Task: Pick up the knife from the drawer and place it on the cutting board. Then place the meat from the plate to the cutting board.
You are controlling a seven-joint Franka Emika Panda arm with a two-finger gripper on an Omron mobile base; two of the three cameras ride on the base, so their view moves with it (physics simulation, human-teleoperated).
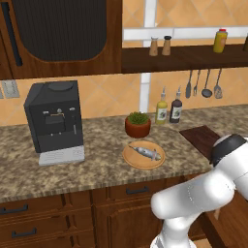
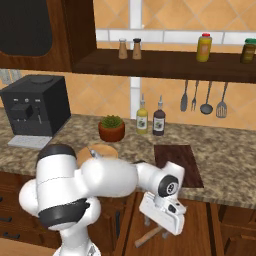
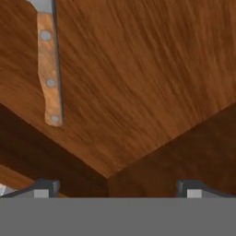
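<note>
Gripper (image 3: 117, 186) spread wide, holding nothing, poised over the open drawer (image 3: 138, 83). Knife (image 3: 50, 69) lies flat on the drawer floor, up-left of the fingertips in the hand view, apart from them.

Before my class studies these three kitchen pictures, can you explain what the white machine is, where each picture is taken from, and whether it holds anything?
It is a white robot arm with a two-finger claw, rendered in a simulated kitchen. Two pictures come from cameras behind it, to its left and right; the third looks along the claw. On the counter lie a plate bearing the meat, a cutting board, a potted plant and a coffee machine. The claw is open and holds nothing, above a knife in the open drawer.
</note>
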